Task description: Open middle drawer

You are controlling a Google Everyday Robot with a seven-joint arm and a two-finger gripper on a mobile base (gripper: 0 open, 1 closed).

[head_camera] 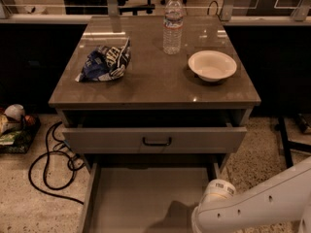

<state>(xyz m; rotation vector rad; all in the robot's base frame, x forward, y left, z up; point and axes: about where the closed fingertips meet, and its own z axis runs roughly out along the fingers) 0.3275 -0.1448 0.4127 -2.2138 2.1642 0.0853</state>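
Grey middle drawer [146, 198] stands pulled far out. The end effector [209, 213] sits over its front right corner; its grip state cannot be determined.

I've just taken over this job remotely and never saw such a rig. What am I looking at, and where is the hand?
One camera looks down at a grey cabinet from its front; mounting unknown. The white tube at lower right is the robot's single arm. Its two-finger hand, and anything it holds, does not show: the arm runs off the bottom edge over the middle drawer. That drawer is pulled far out, its plain grey inside showing. The top drawer above it stands slightly open. On the cabinet lie a crumpled blue snack bag, an upright water bottle and a white bowl.
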